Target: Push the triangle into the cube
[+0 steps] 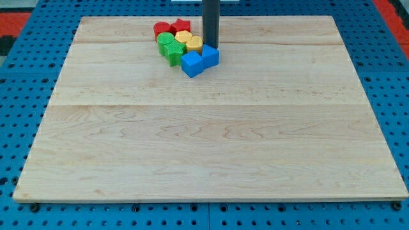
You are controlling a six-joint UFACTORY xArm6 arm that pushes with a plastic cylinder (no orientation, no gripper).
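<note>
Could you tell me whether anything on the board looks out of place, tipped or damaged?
Nothing stands out. The red, yellow, green and blue blocks sit bunched near the view's top, with my tip against the blue ones.

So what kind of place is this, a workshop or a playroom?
Most likely a robotics lab test bench. A pale wooden board lies on a blue perforated base, small coloured blocks are bunched near the view's top, and my tip stands beside them.

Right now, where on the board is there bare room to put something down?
All wood below the blue blocks to the board's bottom edge is free, also both side strips. Crowded only at top centre: red, yellow, green blocks, my tip beside them.
</note>
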